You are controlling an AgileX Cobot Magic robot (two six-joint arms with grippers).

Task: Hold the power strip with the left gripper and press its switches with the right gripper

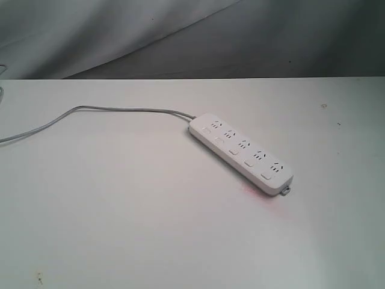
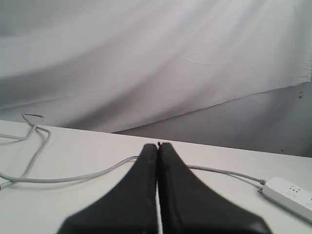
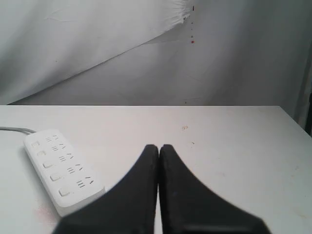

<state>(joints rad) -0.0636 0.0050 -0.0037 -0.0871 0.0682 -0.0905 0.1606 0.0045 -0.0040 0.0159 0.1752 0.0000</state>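
The long white power strip (image 1: 242, 153) lies flat and diagonal on the table, right of centre in the exterior view, its mounting tab (image 1: 285, 191) at the near end. Its switches (image 1: 233, 151) run in a row along the left long edge. The grey cable (image 1: 108, 111) leaves the far end and trails off to the left. Neither arm shows in the exterior view. My left gripper (image 2: 158, 146) is shut and empty, with one end of the strip (image 2: 291, 194) well off to its side. My right gripper (image 3: 159, 147) is shut and empty, apart from the strip (image 3: 62, 169).
The white table (image 1: 120, 217) ends at a far edge against a grey draped cloth backdrop (image 1: 180, 36). A loop of cable (image 2: 34, 141) lies on the table in the left wrist view. The table's side edge (image 3: 292, 117) shows in the right wrist view.
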